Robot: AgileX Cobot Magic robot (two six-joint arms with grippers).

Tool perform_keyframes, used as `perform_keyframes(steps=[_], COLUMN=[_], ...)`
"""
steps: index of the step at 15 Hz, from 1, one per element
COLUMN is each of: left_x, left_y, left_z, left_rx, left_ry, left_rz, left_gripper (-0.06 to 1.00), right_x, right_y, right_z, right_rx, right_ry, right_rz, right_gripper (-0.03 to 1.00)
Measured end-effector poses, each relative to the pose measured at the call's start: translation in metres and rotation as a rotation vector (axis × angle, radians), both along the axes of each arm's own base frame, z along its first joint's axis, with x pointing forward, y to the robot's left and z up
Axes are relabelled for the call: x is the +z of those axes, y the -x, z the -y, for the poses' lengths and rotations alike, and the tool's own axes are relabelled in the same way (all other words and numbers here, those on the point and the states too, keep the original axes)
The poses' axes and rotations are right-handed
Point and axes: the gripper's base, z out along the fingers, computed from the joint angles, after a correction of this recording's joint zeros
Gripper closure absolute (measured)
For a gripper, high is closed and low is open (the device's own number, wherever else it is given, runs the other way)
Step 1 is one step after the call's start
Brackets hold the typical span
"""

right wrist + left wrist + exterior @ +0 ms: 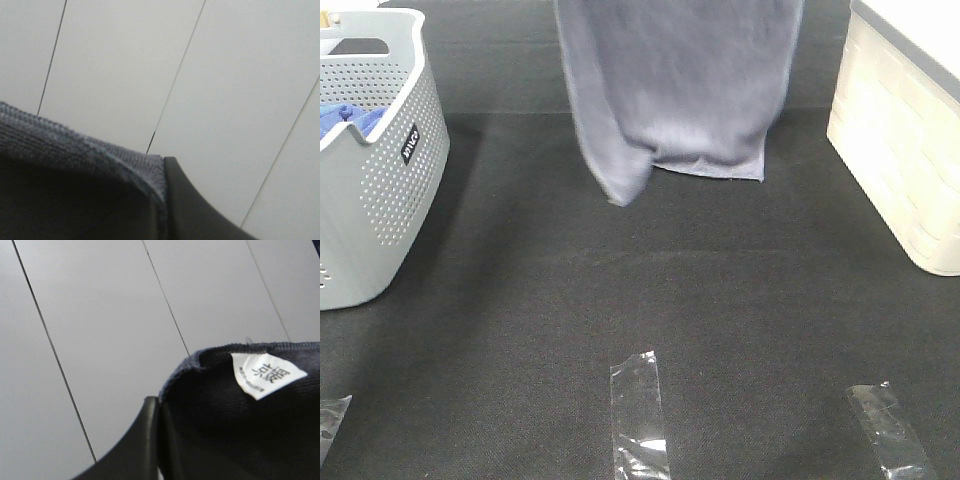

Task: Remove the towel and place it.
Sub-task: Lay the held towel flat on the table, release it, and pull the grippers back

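Black mat [520, 350], basket [390, 180], cream crate [900, 150], tape strips [638, 410] (seemingly clear)

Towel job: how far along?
Done: the towel is lifted, hanging clear of the grey basket. In hand: the left pincer and right pincer each clamp a corner of its top hem. Remaining: laying it on the black table.

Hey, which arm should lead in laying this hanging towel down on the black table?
Left, probably. The left gripper and right gripper each pinch the top edge of the towel, but its left side hangs lowest over the table, so that side would touch down first.
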Motion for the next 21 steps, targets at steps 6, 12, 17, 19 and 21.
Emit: perform_keyframes(steps=[6, 12, 17, 19, 21], left_x=[0.013, -0.032, -0.074, -0.082, -0.089], left_y=[0.005, -0.004, 0.022, 0.029, 0.036], left_z=[-0.003, 0.003, 0.023, 0.022, 0.022], left_rx=[0.037, 0.163, 0.203, 0.208, 0.213], left_ry=[-0.036, -0.002, -0.073, -0.071, -0.071], left_rz=[0.044, -0.531, -1.077, -1.198, -1.308], left_gripper=[0.94, 0.94, 0.94, 0.94, 0.94], right_x=[0.030, -0.019, -0.046, -0.052, -0.058], right_y=[0.017, 0.021, 0.038, 0.045, 0.051], right_z=[0.004, 0.006, 0.011, 0.009, 0.007], right_rx=[-0.008, -0.047, -0.075, -0.063, -0.039], right_ry=[0.022, 0.105, 0.123, 0.103, 0.093], right_rz=[0.074, -0.451, -0.801, -0.910, -1.005], right_gripper=[0.97, 0.97, 0.97, 0.97, 0.97])
